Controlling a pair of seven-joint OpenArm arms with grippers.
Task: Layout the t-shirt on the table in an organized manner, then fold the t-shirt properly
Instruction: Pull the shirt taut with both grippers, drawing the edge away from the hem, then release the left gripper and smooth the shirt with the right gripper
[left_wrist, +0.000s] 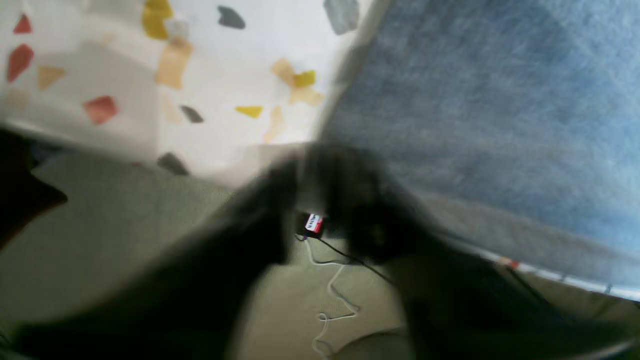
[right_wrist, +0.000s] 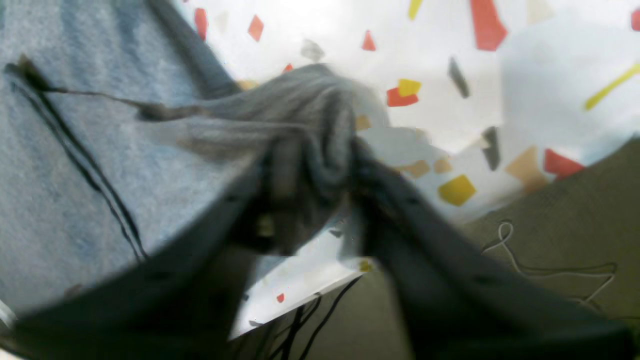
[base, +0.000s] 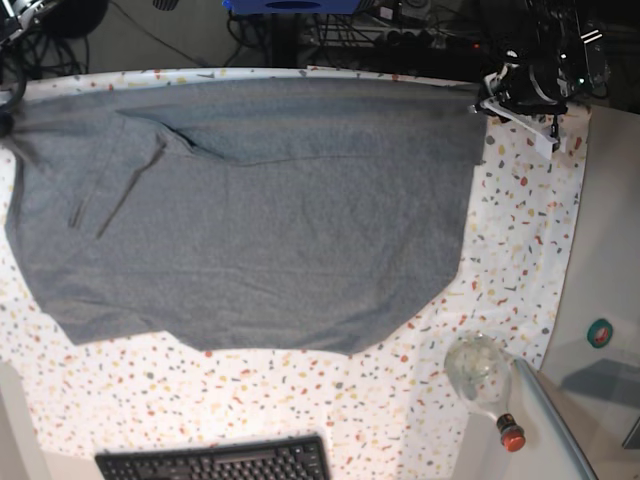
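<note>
The heather-grey t-shirt (base: 260, 220) lies spread wide across the speckled table (base: 520, 230), with some folds near its upper left. My left gripper (base: 487, 100) is at the table's far right corner, closed on the shirt's stretched corner; in the blurred left wrist view the dark fingers meet (left_wrist: 315, 160) at the shirt's edge (left_wrist: 500, 100) over the table (left_wrist: 225, 60). My right gripper (right_wrist: 310, 165) is shut on a bunched wad of the shirt (right_wrist: 75, 175) above the table (right_wrist: 440, 30). In the base view it barely shows at the left edge (base: 6, 125).
A black keyboard (base: 215, 462) lies at the table's front edge. A clear glass bottle (base: 478, 368) with a red cap (base: 512, 437) lies at the front right. A plain grey-white side surface (base: 610, 250) is on the right. Cables (left_wrist: 335, 285) lie on the floor beyond the table's edge.
</note>
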